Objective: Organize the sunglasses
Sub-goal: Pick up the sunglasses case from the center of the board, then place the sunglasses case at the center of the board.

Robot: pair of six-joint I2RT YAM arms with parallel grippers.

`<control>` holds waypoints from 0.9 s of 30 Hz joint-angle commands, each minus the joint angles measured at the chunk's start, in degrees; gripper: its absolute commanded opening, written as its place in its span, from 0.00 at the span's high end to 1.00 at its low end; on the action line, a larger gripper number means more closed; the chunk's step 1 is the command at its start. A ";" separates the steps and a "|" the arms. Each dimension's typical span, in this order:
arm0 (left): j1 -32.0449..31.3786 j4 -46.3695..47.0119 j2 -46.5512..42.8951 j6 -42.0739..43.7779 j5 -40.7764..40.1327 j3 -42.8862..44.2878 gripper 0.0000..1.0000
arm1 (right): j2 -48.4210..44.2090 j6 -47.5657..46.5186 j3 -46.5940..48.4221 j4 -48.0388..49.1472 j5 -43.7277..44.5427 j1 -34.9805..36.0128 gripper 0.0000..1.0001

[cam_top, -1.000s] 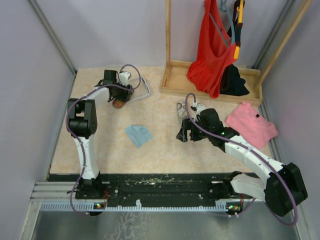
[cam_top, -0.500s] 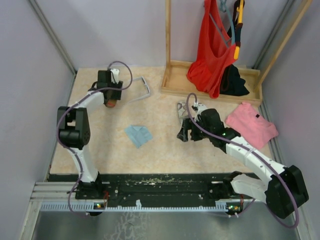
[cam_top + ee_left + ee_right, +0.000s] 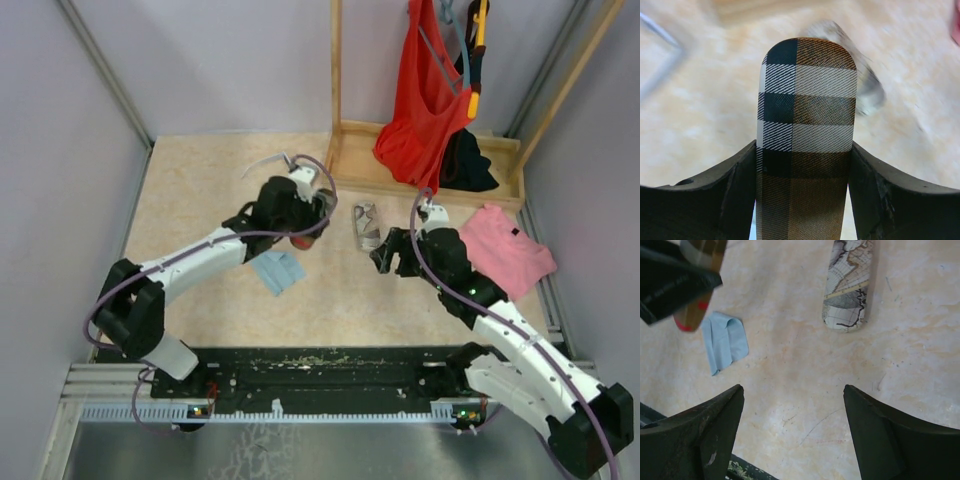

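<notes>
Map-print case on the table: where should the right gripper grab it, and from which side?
Grip the map-print case across its narrow width, near mid-length, coming straight down from above. It lies flat on the table, and it is long with rounded ends. Both long edges have bare surface beside them, so a finger can drop on each side. The open right gripper stands roughly crosswise to its length.

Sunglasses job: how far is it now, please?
Nothing looks finished yet. In hand: the left fingers clamp the plaid case, held above the table. The right fingers are open and empty near the map-print case, lying shut. Left to do: the pale sunglasses lie loose at the far side, outside any case.
</notes>
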 commanded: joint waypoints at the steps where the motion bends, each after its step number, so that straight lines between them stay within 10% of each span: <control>1: -8.60 1.24 1.13 -7.17 0.69 -2.17 0.62 | -6.81 4.39 -2.35 1.73 8.30 -0.22 0.20; 10: -21.68 -1.38 8.83 -14.67 -8.47 -3.85 0.62 | -18.49 6.95 -4.72 -1.55 14.30 -0.23 0.21; 27: -24.77 -3.95 14.71 -14.57 -10.28 -5.40 0.39 | -17.42 6.03 -3.87 -4.02 12.73 -0.25 0.21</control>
